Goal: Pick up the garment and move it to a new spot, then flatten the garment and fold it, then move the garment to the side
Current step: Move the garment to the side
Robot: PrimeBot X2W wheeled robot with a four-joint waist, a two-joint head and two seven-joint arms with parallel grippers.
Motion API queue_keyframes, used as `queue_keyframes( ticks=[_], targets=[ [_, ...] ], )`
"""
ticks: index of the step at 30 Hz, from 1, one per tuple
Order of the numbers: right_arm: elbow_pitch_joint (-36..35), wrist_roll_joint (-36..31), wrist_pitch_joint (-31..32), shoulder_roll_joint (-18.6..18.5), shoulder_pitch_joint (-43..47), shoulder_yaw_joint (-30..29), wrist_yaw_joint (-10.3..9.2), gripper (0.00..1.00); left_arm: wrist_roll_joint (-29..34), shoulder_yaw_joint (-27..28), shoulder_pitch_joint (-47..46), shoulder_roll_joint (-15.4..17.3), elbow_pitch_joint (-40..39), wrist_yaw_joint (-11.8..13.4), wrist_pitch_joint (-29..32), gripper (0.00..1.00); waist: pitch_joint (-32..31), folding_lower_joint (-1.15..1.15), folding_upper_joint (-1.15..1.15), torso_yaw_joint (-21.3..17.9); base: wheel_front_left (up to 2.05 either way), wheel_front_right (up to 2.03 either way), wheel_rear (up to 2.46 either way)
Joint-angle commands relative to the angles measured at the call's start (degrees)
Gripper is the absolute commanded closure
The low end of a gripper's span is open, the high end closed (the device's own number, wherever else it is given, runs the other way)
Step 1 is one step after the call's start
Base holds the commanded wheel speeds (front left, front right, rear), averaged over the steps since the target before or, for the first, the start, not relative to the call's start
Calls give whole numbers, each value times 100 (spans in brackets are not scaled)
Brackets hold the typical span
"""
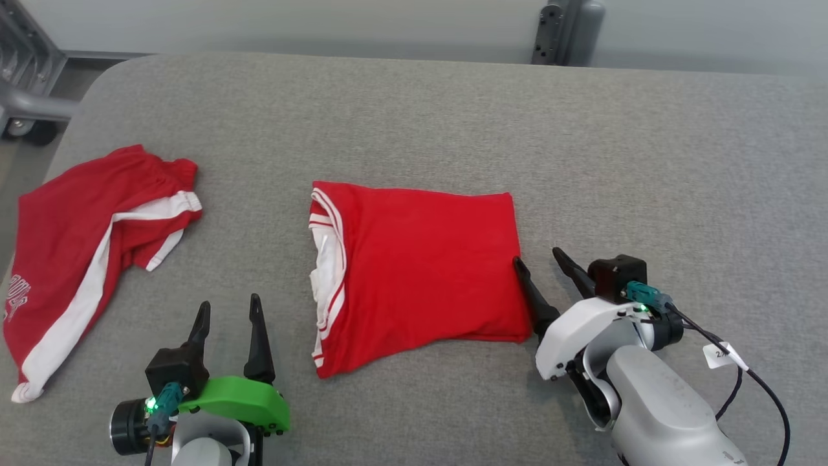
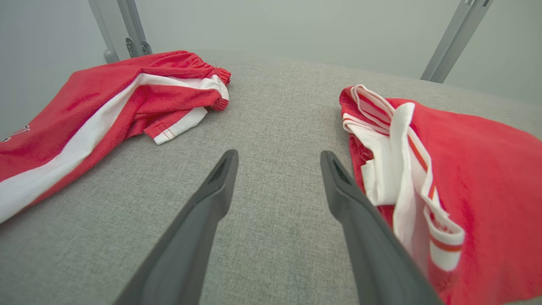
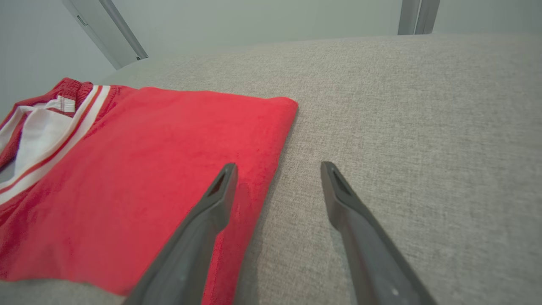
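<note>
Both the left gripper (image 1: 229, 301) and the right gripper (image 1: 537, 255) stand spread and empty over the grey table (image 1: 453, 116). The folded red shirt (image 1: 420, 272) lies flat between them, with its edge against the right gripper's inner finger (image 1: 532, 294). Crumpled red shorts (image 1: 77, 246) lie beyond the left gripper's outer side.

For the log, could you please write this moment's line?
left gripper open | right gripper open | folded red garment centre, unheld
</note>
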Motion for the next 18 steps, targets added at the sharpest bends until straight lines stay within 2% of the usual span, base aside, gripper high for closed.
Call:
queue_keyframes(
  ticks=[1, 6, 11, 12, 13, 14, 18],
  targets=[
    [112, -4, -15, -20, -103, -30, 0, 0, -47, -5, -40, 22, -29, 32, 0, 0, 129, 0, 0, 357, 0, 0, 0],
    [546, 32, -16, -20, -263, -148, 0, 0, -59, -36, -17, 21, -68, 48, 0, 0, 217, 0, 0, 640, 0, 0, 0],
    [894, 90, -14, -20, -426, -118, 0, 0, -133, -28, -28, 21, -118, 113, 0, 0, 311, 0, 0, 739, 0, 0, 0],
    [971, 113, -1, -20, -452, -90, 0, 27, -146, -31, -35, 19, -133, 108, 0, 0, 328, 0, 0, 746, 0, 0, 0],
    [1035, 127, 0, -20, -472, -58, 0, 68, -151, -28, -42, 20, -148, 111, 0, 0, 342, 0, 0, 746, 0, 0, 0],
    [1097, 148, 1, -19, -496, -36, 0, 100, -147, -21, -55, 21, -158, 117, 0, 0, 357, 0, 0, 736, 0, 0, 0],
    [1161, 171, 5, -19, -563, -56, -6, 100, -84, 13, -95, 20, -172, 123, 0, 0, 373, 0, 0, 580, 0, 0, 0]
  ],
)
